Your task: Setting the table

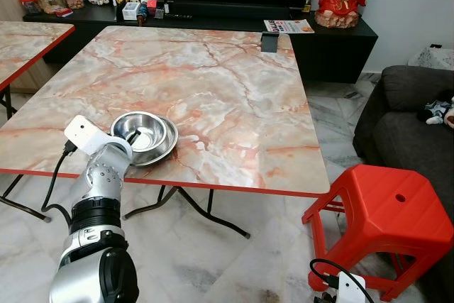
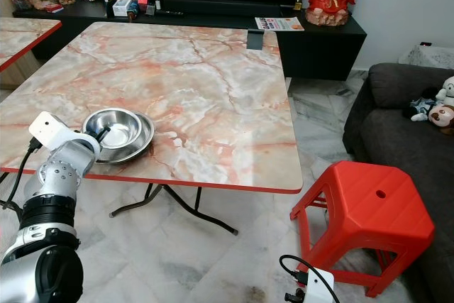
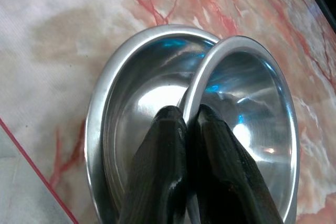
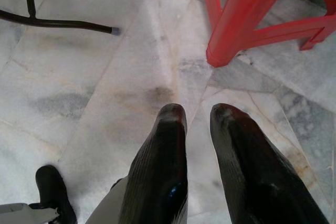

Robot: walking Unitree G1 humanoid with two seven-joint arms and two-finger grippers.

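Note:
A wide steel bowl stands on the marble table, near its front left edge. A smaller bowl is held just over the wider bowl, shifted toward one side. My left gripper reaches down to them and is shut on the smaller bowl's rim, one finger inside it and one outside. In the eye views my left wrist covers the near side of the bowls. My right gripper hangs idle over the floor, open with a narrow gap and nothing in it.
A red plastic stool stands on the floor off the table's front right corner. A dark sofa is further right. A second marble table is on the left, and a black cabinet lies behind. A small dark object stands at the table's far edge.

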